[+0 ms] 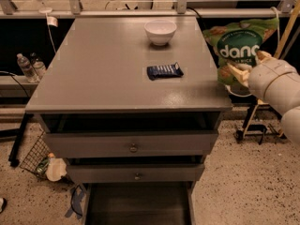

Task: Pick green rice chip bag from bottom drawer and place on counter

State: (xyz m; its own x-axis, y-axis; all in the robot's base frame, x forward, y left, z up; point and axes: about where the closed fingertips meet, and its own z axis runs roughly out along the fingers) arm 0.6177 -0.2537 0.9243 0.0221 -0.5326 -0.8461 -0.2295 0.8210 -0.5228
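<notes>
Across the middle of the view lies the counter [108, 78], a big flat grey top, smooth and a little shiny. It sits on a speckled stone floor [243, 182].

Under the counter are two grey drawers [93, 144], each pulled out a little, each with a small round knob [133, 148]. Below them the bottom drawer [136, 205] is pulled far out. It is a wide, deep tray with a dark floor.

On the right side a thick, round, cream arm [276, 81] reaches in from the edge of the view. At its tip is the gripper [236, 71], just beside the counter's right edge. Its tan jaws are pressed together on the low part of the bag [236, 50].

That bag is green and crinkly, with white letters and pale chip pictures. It stands upright in the air, out of the drawer and not lying on the counter. Its left side just crosses the counter's right edge.

Near the back of the counter sits a round white bowl [160, 32]. In front of it, well apart, lies a small dark blue wrapper [164, 71], flat and shiny.

Far left, two clear plastic bottles [27, 67] stand on a low ledge.
</notes>
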